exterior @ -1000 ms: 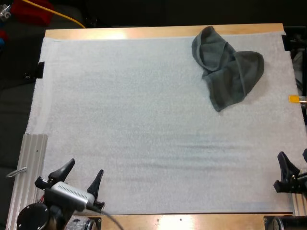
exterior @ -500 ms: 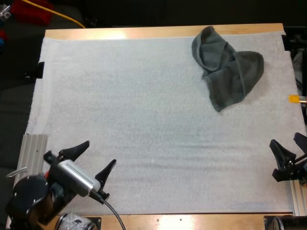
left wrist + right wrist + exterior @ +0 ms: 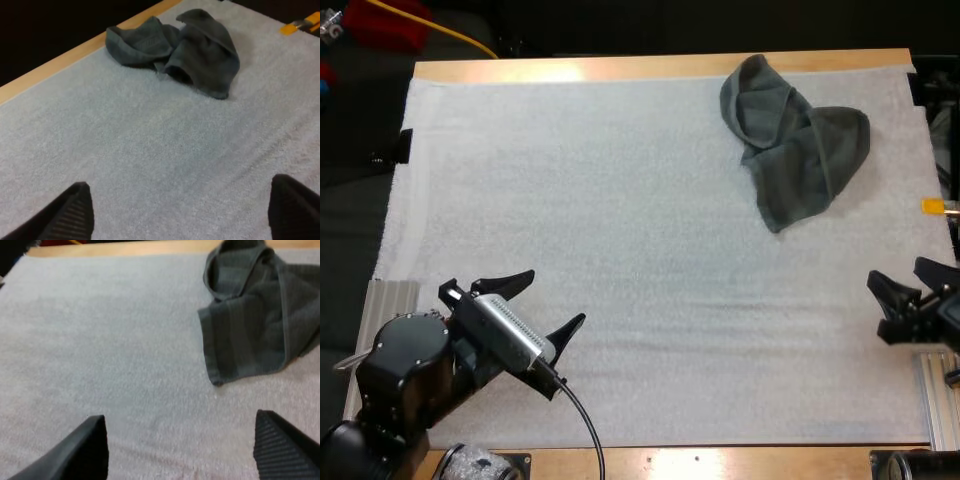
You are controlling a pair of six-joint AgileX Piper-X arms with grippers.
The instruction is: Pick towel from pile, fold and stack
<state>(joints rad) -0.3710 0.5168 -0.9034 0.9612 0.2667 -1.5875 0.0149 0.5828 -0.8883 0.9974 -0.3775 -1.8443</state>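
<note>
Your left gripper (image 3: 556, 296) is over the near left part of the mat (image 3: 620, 200) — fingers spread wide, nothing between them. Your right gripper (image 3: 893, 270) is at the mat's right edge, on the near side, also wide open and holding nothing. The towel (image 3: 793, 140) lies crumpled at the far right of the mat, close to the table (image 3: 620, 68)'s far wooden edge. It's one dark grey-green heap, folds bunched over each other, with a flatter flap reaching toward the near side. Both grippers are well apart from it. In the left wrist view you see the towel far ahead across bare mat, beside the wooden edge. In the right wrist view the towel is nearer — the flap's corner points back at the gripper, and the fingers stand clear of it.
</note>
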